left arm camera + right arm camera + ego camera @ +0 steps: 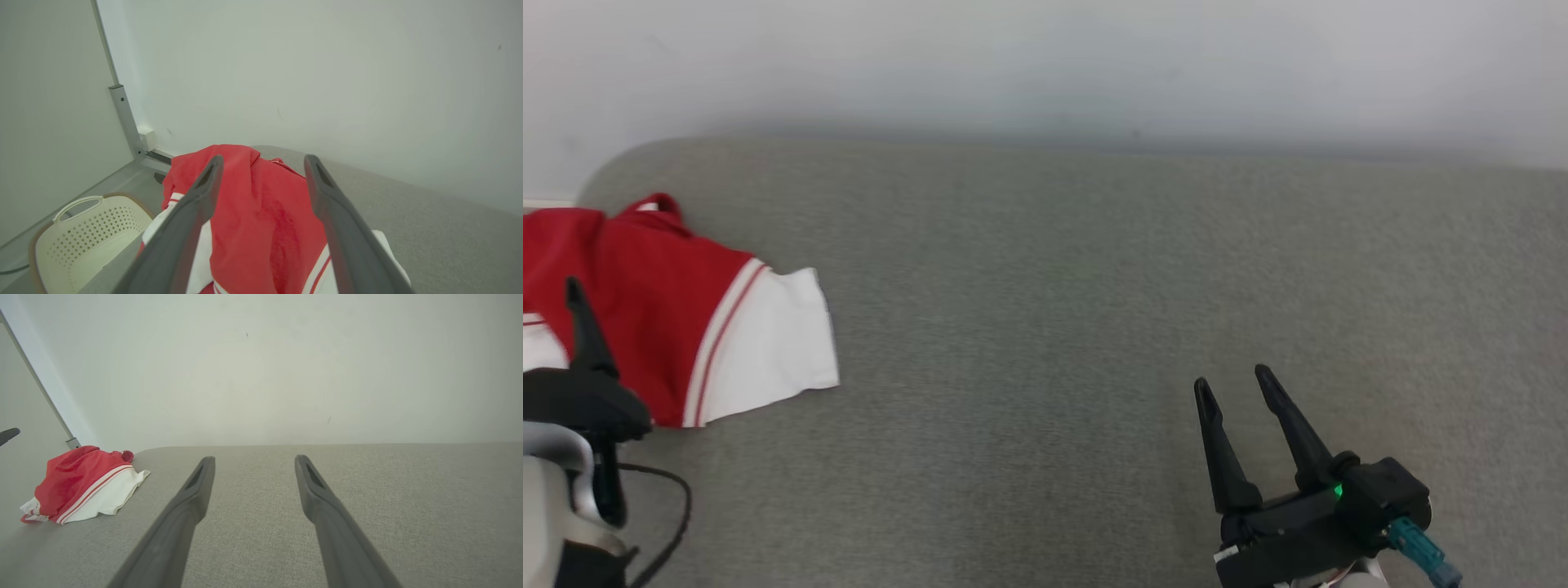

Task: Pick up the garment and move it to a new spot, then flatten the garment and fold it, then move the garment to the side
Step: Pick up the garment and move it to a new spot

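At the left end of the grey table [1094, 310], the left gripper [263, 161] is open right over the heaped red-and-white jersey [662, 310], so it is the nearer one, while the right gripper [1232, 377] is open and empty, well apart toward the table's right.

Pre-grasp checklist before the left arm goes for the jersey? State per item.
1. Left gripper open: ok, fingers spread wide.
2. Left gripper lined up on the garment: ok, red cloth sits between its fingers in the left wrist view.
3. Contact with the cloth: cannot tell.
4. Right gripper open and apart from the garment: ok, over bare grey surface.
5. Free room for a new spot: ok, the surface to the right of the garment is bare.
6. Garment wholly on the surface: cannot tell; a basket stands below that edge.
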### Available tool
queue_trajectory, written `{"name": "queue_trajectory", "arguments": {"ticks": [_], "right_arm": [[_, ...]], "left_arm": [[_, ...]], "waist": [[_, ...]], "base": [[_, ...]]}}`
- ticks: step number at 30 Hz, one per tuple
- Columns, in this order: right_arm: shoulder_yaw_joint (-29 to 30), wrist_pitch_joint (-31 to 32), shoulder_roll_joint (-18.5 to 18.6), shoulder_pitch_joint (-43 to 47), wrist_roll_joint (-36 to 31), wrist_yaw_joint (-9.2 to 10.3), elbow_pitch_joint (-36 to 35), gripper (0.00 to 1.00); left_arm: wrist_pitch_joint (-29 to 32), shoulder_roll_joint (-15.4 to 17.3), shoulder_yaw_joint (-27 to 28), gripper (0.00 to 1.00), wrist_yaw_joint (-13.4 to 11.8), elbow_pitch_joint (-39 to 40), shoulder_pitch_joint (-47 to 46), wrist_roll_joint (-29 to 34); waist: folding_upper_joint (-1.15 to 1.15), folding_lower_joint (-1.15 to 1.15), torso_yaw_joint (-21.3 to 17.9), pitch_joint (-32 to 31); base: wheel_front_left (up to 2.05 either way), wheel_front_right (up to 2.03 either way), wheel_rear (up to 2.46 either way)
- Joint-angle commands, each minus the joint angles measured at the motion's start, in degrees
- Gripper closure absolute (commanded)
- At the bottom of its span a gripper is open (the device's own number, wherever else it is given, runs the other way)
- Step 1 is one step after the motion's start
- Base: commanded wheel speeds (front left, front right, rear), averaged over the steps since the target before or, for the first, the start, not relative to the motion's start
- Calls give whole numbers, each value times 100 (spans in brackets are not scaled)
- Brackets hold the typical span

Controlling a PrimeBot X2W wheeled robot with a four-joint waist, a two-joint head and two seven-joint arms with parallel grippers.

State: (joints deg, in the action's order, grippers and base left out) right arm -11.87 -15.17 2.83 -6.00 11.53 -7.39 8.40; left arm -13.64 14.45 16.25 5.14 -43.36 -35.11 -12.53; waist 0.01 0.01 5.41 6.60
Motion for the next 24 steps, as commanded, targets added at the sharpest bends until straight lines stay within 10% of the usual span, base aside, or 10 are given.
{"name": "queue_trajectory", "arguments": {"ticks": [1,24], "right_arm": [[-7,-15,11,-108,56,-19,-11,0],[-111,-15,8,-426,93,-19,-43,0]], "left_arm": [[17,100,12,0,25,-120,-107,24],[2170,968,154,0,-555,-2829,-1179,-282]], "waist": [[-1,-1,-684,658],[-1,-1,-1348,1075]], "base": [[0,0,0],[0,0,0]]}}
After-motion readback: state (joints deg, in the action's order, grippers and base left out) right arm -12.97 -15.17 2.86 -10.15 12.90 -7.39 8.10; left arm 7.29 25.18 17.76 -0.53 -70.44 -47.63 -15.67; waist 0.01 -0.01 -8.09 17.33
